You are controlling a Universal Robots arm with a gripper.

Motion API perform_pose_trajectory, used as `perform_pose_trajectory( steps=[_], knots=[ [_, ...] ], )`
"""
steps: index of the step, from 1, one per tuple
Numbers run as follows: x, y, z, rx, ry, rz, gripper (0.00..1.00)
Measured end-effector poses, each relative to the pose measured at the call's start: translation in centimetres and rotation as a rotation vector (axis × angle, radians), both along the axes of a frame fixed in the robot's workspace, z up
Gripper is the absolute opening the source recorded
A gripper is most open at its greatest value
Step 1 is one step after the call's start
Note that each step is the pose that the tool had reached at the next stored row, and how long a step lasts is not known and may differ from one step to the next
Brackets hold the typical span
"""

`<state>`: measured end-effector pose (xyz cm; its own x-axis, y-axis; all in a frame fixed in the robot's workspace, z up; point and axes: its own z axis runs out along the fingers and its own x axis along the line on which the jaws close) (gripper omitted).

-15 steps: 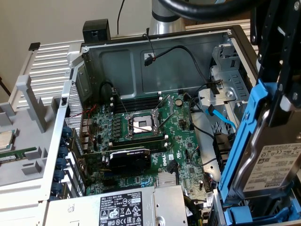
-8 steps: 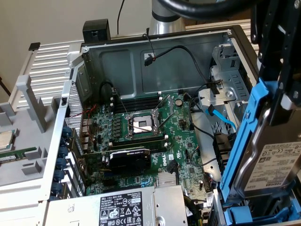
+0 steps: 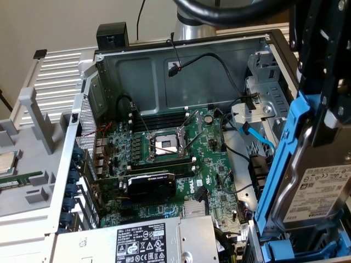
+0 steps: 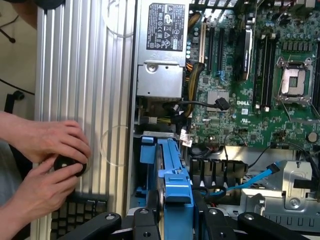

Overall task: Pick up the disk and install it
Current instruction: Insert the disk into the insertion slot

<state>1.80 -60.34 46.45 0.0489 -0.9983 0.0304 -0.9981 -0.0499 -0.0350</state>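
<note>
Wrist view: your gripper is clamped on the disk.
Disk: tilted, over the open computer case.

The disk is dull silver metal with a white paper label, clipped in a glossy blue plastic frame. The computer case is matt grey sheet metal, and its circuit board is smooth green. The ribbed panel is pale brushed metal.
</note>
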Motion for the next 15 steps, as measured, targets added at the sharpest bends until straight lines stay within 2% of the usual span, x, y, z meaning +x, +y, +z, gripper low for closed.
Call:
perform_pose_trajectory(
  steps=[4, 11, 15],
  knots=[
    [-0.23, 0.01, 0.00, -0.0004, -0.0118, 0.000, 0.36],
    [-0.61, 0.03, 0.00, -0.0009, -0.0225, 0.000, 0.36],
    [-0.79, 0.07, 0.00, -0.0013, -0.0318, 0.001, 0.36]
  ],
)
